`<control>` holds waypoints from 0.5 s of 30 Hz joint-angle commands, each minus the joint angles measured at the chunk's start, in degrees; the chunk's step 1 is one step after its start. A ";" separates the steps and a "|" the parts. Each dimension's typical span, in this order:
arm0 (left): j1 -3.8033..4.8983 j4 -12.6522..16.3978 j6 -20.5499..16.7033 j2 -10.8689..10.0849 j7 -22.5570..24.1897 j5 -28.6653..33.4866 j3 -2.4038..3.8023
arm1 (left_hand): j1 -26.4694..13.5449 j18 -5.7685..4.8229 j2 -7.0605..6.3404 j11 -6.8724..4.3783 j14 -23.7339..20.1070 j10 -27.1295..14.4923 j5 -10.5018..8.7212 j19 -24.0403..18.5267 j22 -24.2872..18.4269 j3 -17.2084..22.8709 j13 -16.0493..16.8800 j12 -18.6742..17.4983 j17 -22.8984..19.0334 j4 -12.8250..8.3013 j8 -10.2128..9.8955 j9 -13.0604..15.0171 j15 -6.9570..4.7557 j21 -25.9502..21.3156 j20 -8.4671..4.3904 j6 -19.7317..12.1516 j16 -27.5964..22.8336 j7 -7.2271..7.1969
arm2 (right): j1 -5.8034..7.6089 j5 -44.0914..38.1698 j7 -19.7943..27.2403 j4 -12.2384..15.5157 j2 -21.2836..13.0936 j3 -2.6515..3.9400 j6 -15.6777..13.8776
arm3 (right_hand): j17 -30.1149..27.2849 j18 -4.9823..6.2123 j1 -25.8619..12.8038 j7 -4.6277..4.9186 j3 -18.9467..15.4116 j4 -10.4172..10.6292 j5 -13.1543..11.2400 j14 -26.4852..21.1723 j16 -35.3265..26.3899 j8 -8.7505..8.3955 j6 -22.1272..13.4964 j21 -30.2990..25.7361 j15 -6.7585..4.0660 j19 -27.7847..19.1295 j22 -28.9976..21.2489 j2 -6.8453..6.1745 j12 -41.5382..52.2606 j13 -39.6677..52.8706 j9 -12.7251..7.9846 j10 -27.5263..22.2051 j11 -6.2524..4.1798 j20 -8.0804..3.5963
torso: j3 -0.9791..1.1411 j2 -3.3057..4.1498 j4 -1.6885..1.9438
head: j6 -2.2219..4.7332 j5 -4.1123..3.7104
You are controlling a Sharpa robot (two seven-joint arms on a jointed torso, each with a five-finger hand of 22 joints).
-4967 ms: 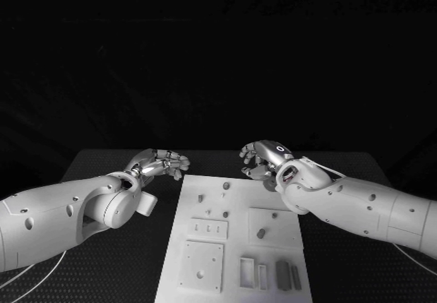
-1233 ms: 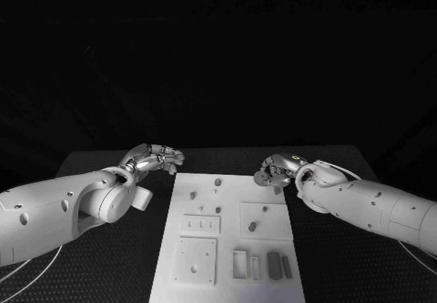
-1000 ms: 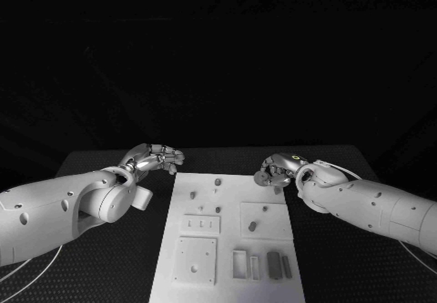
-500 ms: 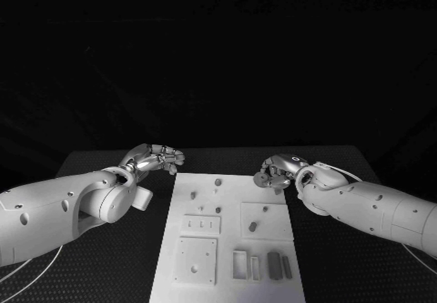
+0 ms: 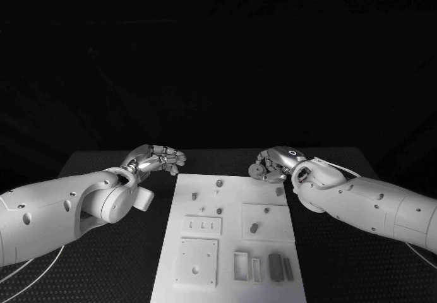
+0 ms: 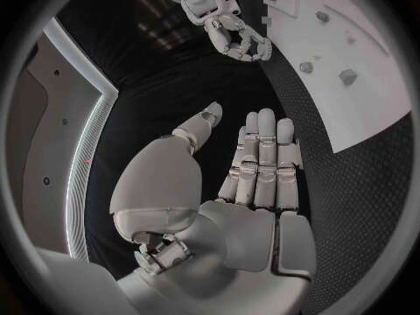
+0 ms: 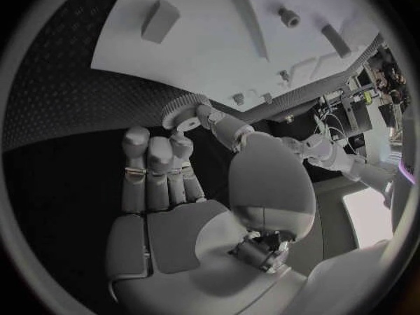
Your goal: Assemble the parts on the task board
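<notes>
Board: the white board (image 5: pixel 228 233) lies in the middle of the tabletop (image 5: pixel 109 163), running from its near edge toward the far one.
Gear: one small toothed gear (image 7: pixel 181 113) is pinched between the right hand's thumb and a fingertip, above the board's far right corner.
Pegs: eight small parts (image 5: pixel 218 183) show on the board's far half, among them one upright near the far edge, two on the left, one beside them in the middle, two on the raised square plate on the right.
Bars: two dark bars (image 5: pixel 274 267) lie side by side near the board's near right corner, next to a white open frame.
Plates: one plate with three slots sits left of centre; one square plate with a hole lies at the near left.
Right hand (image 5: pixel 270 165): curled, holding the gear, the other fingers folded together.
Left hand (image 5: pixel 158 159): holds nothing, fingers lightly curled and apart from the thumb, above the tabletop beside the board's far left corner.
</notes>
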 commanded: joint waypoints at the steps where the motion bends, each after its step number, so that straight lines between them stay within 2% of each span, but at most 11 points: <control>1: 0.03 0.12 0.13 0.13 0.53 -0.01 0.06 | -0.28 0.66 0.12 0.19 -0.28 -0.26 -0.33 -0.34 -0.07 0.28 0.07 -0.20 -0.09 -0.03 -0.30 0.06 0.06 0.35 0.11 -0.29 0.15 0.07 | 0.38 -3.22 -1.38 1.74 0.35 0.00 -2.76 | -0.10 3.08 0.11 -1.26 0.04 0.32 -0.27 0.33 0.13 0.11 9.24 0.26 -0.60 0.46 -0.08 -0.74 0.32 -0.10 0.10 -2.29 -2.61 -0.20 | 0.00 -0.01 -0.03 | 0.11 0.21; 7: 0.04 0.20 0.02 0.13 0.56 -0.01 0.07 | -0.28 0.66 0.12 0.19 -0.28 -0.26 -0.33 -0.34 -0.07 0.28 0.08 -0.21 -0.09 -0.03 -0.31 0.07 0.06 0.36 0.11 -0.29 0.15 0.07 | 0.47 -5.64 -1.73 3.86 1.96 -0.01 -3.25 | -0.15 3.08 0.13 -1.28 0.20 0.52 -0.36 0.47 0.12 0.09 9.28 0.30 -0.64 0.60 -0.15 -0.97 0.30 -0.18 0.14 -2.16 -2.64 -0.23 | -0.07 -0.01 0.00 | 0.34 0.55; 10: 0.04 0.24 0.02 0.17 0.54 -0.01 0.07 | -0.28 0.66 0.12 0.19 -0.28 -0.25 -0.33 -0.34 -0.07 0.28 0.09 -0.21 -0.09 -0.03 -0.32 0.08 0.06 0.36 0.11 -0.29 0.15 0.07 | 0.47 -6.90 -2.03 4.48 3.19 -0.06 -3.52 | -0.20 3.08 0.19 -1.28 0.42 0.71 -0.48 0.61 0.09 0.01 9.22 0.31 -0.64 0.71 -0.22 -1.22 0.27 -0.26 0.15 -2.06 -2.64 -0.25 | -0.02 0.02 0.00 | 0.31 0.80; 15: 0.04 0.29 -0.01 0.29 0.58 -0.01 0.08 | -0.29 0.66 0.12 0.19 -0.27 -0.24 -0.33 -0.34 -0.08 0.28 0.11 -0.22 -0.10 -0.03 -0.33 0.10 0.06 0.37 0.11 -0.28 0.16 0.08 | 0.46 -8.07 -2.39 4.83 5.15 -0.73 -3.42 | -0.29 3.08 0.27 -1.26 0.76 1.06 -0.74 0.80 0.03 -0.09 9.21 0.33 -0.60 0.84 -0.33 -1.53 0.21 -0.38 0.17 -1.93 -2.63 -0.26 | -0.11 0.00 0.05 | 0.32 1.13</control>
